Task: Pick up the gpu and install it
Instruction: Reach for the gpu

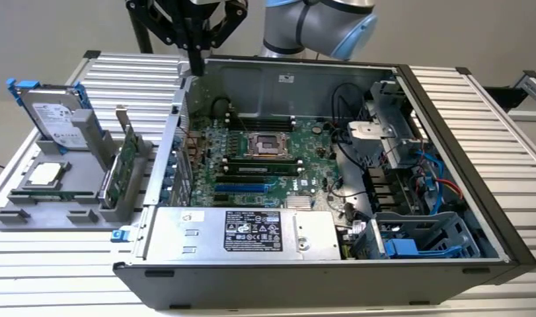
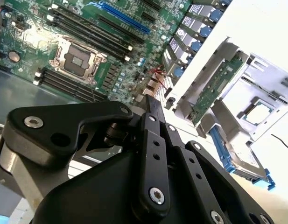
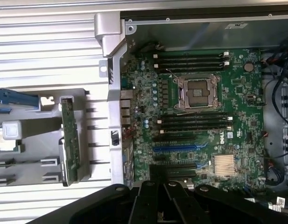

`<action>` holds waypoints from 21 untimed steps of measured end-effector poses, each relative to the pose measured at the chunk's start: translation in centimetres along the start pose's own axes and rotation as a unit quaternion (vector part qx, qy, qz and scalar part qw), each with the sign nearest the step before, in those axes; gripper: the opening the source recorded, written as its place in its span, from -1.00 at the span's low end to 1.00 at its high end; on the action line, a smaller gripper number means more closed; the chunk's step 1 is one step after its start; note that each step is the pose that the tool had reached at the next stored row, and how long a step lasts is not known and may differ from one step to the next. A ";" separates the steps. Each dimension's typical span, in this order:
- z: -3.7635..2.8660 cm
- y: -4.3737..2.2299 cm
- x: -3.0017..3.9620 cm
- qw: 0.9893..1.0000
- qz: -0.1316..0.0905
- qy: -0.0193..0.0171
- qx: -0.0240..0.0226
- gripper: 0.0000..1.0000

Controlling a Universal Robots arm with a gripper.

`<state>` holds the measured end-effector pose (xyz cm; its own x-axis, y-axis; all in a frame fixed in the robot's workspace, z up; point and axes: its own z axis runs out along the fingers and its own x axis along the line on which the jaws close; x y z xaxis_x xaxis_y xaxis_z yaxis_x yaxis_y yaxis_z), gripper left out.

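Hovering over the case (image 1: 250,82), jaws seemingly closed; gpu (image 1: 127,165) upright in holder (image 1: 38,214).

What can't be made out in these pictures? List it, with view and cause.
1. The gpu: in the exterior view it stands edge-on in the grey holder, whose walls hide its lower edge; its far face is turned away.
2. The motherboard: in the first wrist view the claw covers one end.
3. The hard drive: in the first wrist view the picture's edge cuts it off.
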<state>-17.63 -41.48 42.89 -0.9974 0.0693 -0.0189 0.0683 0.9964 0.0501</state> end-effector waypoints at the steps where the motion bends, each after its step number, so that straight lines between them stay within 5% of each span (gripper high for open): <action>1: -0.01 -0.03 0.12 1.000 0.000 0.000 0.000 -1.00; 21: -0.09 -0.67 3.15 1.000 0.000 0.000 0.000 -1.00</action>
<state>-20.83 -41.94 42.89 -0.9974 0.0693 -0.0189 0.0683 0.9964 0.0502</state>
